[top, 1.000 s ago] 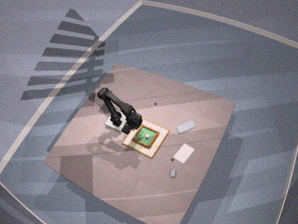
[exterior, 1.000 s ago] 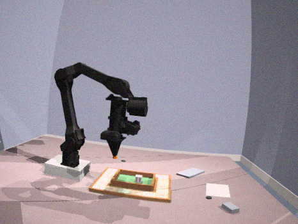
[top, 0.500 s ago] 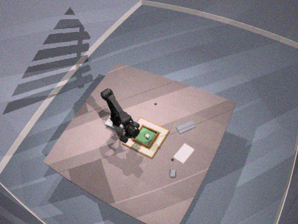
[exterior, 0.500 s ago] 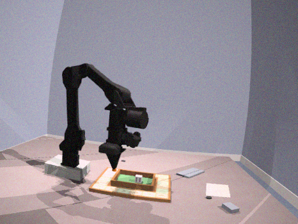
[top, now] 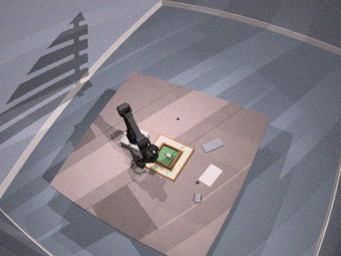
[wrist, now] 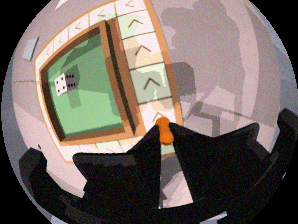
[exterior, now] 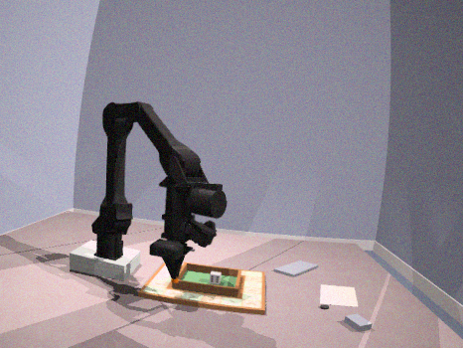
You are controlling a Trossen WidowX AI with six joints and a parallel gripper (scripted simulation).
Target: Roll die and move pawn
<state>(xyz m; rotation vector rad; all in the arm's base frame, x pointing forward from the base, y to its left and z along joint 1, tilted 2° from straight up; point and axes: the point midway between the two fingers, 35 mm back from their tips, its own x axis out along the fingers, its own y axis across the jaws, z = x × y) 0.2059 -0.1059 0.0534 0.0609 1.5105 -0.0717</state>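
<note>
My gripper is shut on the orange pawn, low over the arrowed squares along one side of the board. I cannot tell whether the pawn touches the board. The arm hides the pawn in the top view. The white die lies on the green floor of the brown-walled tray. Its bright upper face shows several dark pips in the wrist view; a shaded side face shows pips too.
The tray's raised walls stand right beside the gripper. Beyond the board lie a grey-blue slab, a white sheet, a small grey block and a dark disc. Another dark disc lies farther off.
</note>
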